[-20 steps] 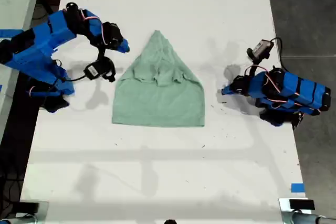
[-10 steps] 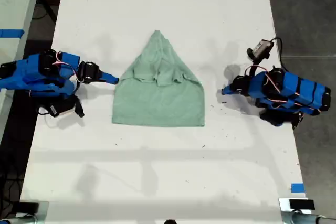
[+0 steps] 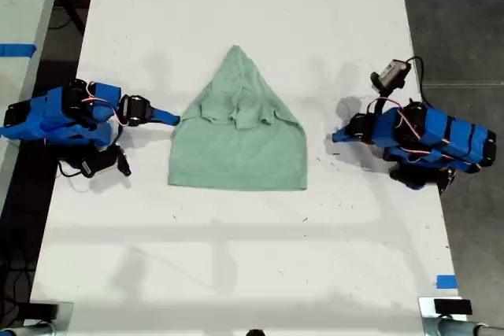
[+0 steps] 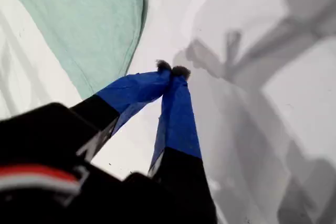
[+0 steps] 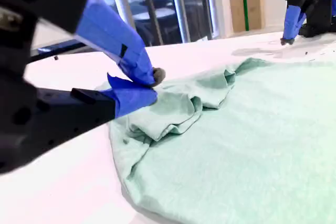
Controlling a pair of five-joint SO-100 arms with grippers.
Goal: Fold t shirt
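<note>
T shirt (image 3: 237,141) with sleeves folded in awaits its next fold: my second gripper (image 3: 174,120), closed at its edge on the exterior view's left, must open to pinch, while my first gripper (image 3: 335,137) sits closed and empty nearby.

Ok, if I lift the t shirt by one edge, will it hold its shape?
Probably not: the t shirt lies wrinkled with soft bunched folds, so it should hang limp from my second claw. It looks thin, so likely light. Pushed, it would probably bunch up rather than slide whole across the table.
</note>
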